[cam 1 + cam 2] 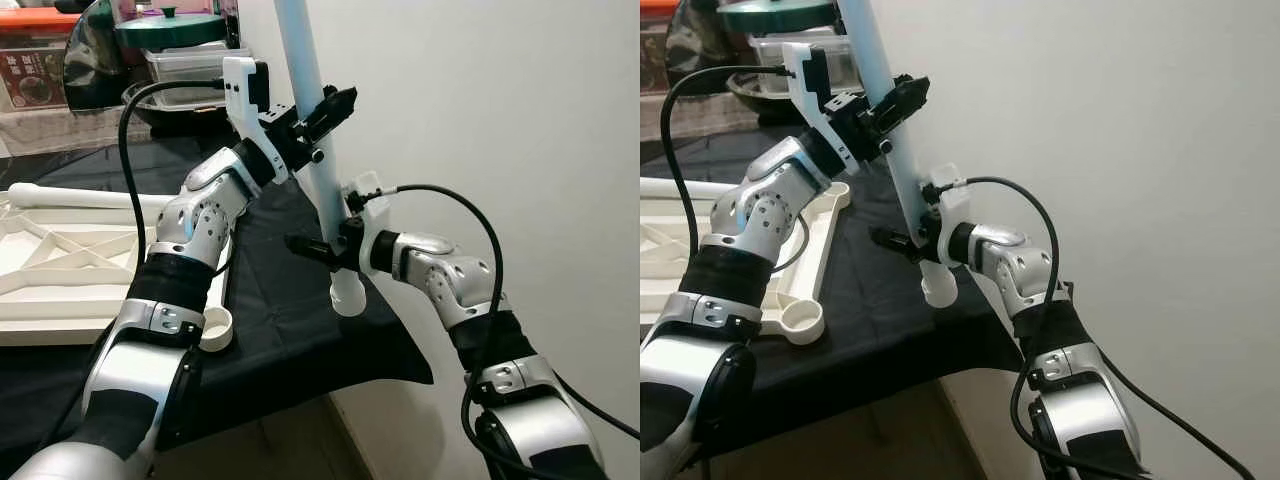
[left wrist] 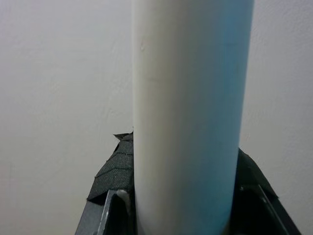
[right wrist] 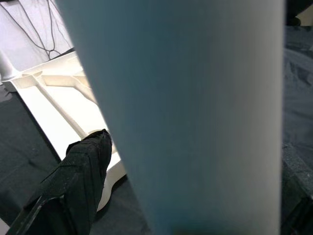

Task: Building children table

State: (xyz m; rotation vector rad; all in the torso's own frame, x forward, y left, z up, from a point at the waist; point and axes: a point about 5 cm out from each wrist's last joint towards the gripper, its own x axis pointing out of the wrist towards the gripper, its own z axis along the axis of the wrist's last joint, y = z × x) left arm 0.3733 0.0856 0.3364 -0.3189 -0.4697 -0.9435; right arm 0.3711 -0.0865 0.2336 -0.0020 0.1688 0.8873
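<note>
Because you hold the leg (image 1: 318, 150) upright with both grippers, left (image 1: 322, 122) clamped high, right (image 1: 335, 252) clamped low, it stays steady. Its foot hangs well above the cloth (image 1: 290, 320), probably for carrying to the socket (image 1: 215, 328) in the tabletop (image 1: 60, 270).

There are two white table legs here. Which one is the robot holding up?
The upright leg, gripped by the left gripper and right gripper. The other leg lies flat beside the tabletop.

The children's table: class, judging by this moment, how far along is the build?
Done: the white tabletop lies underside up on the black cloth, its corner socket exposed. In hand: both grippers hold one white leg nearly upright, left gripper high, right gripper near its foot. Left: seating this leg; another leg lies beyond the tabletop.
</note>
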